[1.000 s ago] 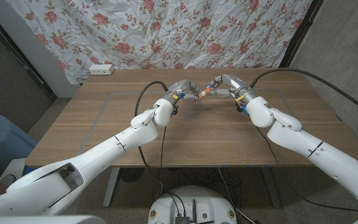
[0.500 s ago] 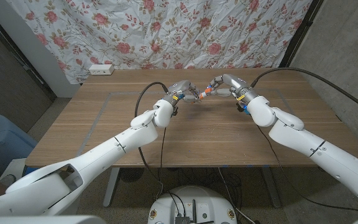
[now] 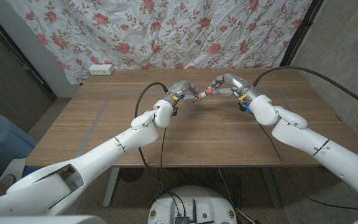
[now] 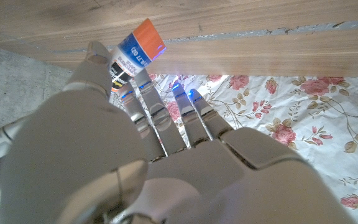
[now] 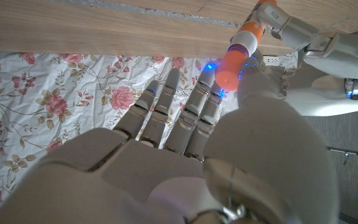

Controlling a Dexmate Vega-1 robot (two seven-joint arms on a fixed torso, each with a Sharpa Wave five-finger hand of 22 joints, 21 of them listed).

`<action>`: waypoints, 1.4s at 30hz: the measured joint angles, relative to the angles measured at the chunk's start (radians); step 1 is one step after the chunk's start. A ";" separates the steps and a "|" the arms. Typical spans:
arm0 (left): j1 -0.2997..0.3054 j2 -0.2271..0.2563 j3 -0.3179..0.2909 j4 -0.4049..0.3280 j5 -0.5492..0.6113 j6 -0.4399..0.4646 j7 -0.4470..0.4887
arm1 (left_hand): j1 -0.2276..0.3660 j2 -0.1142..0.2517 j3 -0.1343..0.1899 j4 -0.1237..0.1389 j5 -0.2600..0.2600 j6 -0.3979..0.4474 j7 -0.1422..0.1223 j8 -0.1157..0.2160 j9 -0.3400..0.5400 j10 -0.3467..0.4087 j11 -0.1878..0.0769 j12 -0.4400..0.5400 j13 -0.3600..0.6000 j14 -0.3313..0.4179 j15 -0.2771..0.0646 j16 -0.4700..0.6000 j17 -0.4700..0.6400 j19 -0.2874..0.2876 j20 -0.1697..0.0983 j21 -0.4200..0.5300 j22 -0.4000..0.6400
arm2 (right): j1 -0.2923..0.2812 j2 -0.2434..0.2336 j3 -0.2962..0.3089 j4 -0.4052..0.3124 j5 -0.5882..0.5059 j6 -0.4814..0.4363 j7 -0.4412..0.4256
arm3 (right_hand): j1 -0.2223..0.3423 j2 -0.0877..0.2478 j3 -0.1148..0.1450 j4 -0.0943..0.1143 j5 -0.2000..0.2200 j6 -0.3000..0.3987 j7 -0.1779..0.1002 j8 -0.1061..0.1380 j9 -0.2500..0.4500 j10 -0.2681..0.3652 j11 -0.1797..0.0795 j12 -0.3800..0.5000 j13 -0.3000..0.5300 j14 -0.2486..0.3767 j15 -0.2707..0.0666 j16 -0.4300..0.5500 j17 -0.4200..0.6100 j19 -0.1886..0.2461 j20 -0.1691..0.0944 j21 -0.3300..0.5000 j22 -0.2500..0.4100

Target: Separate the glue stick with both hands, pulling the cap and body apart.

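Flowered curtain (image 3: 166, 31) behind a wooden desk (image 3: 191, 134), white power strip (image 3: 100, 69) at its 10 o'clock corner. Above the desk toward 12 o'clock: glue stick (image 3: 204, 93) held between both hands. Left hand (image 3: 182, 90) pinching the labelled body (image 4: 124, 62), its other fingers (image 4: 185, 115) straight. Right hand (image 3: 229, 84) gripping the orange cap (image 5: 230, 70). Cap and body not plainly parted.

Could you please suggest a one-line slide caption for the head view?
Both hands, left hand and right hand, hold the glue stick between them above the wooden table.
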 measured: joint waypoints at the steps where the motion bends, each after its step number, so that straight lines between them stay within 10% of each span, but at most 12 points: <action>1: 0.000 0.000 0.000 0.001 0.000 0.000 0.000 | 0.000 0.000 0.000 0.000 0.000 0.000 0.000 0.000 0.000 0.000 0.000 0.000 0.000 0.000 0.000 0.000 0.000 0.000 0.000 0.000 0.000 | 0.000 0.000 0.000 0.000 0.000 0.000 0.000 | 0.000 0.000 0.000 0.000 0.000 0.000 0.000 0.000 0.000 0.000 0.000 0.000 0.001 0.000 0.000 0.000 0.000 0.000 0.000 0.000 0.000; 42: -0.006 0.102 0.010 -0.085 0.114 0.069 -0.101 | 0.000 0.000 -0.008 0.005 0.001 0.000 0.000 0.000 0.000 0.000 0.000 -0.008 0.000 0.000 0.000 0.000 0.000 0.000 0.000 0.000 0.000 | 0.031 -0.060 0.026 0.042 -0.002 -0.010 0.045 | -0.019 0.019 -0.028 0.011 0.001 -0.025 -0.025 -0.013 0.000 -0.029 0.000 -0.023 0.009 -0.018 -0.004 0.000 -0.007 -0.011 0.011 0.000 0.000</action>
